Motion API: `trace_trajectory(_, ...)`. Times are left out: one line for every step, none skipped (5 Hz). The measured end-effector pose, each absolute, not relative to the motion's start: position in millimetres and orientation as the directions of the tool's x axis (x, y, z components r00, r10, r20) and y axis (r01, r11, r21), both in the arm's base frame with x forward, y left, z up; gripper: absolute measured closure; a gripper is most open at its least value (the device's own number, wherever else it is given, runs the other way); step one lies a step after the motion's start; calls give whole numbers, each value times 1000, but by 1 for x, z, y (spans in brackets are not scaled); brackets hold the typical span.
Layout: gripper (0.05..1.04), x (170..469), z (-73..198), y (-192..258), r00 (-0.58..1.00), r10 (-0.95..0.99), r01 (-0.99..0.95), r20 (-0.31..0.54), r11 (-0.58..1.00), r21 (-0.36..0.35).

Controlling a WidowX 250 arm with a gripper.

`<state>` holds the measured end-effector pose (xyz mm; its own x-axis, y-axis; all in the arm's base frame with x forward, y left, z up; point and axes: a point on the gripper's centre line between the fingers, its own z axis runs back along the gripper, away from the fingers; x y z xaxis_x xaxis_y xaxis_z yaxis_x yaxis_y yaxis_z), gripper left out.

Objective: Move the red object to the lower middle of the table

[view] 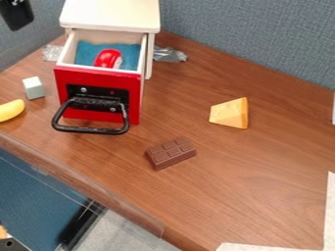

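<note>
Fingers apart or together, I cannot tell; the black gripper (17, 15) is partly in the camera view, at its upper left corner. The red object (107, 58) lies on blue lining (85, 54) inside the open drawer (98, 77).

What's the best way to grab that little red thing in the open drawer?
Probably from above, closing on opposite sides of the red object's rounded body near its middle. It lies on the blue lining with the drawer's walls around it, so coming in sideways looks blocked, while its top is exposed.
</note>
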<state>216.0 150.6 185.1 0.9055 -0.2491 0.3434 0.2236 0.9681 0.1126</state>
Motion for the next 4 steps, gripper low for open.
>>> trace_trajectory(83,217,179,150,911,-239,220,335,971,93)
trace_trajectory(83,232,175,147,910,-217,202,354,976,79)
trace_trajectory(83,253,176,139,912,-178,166,370,984,65)
trace_trajectory(83,277,162,128,915,-180,165,360,984,72)
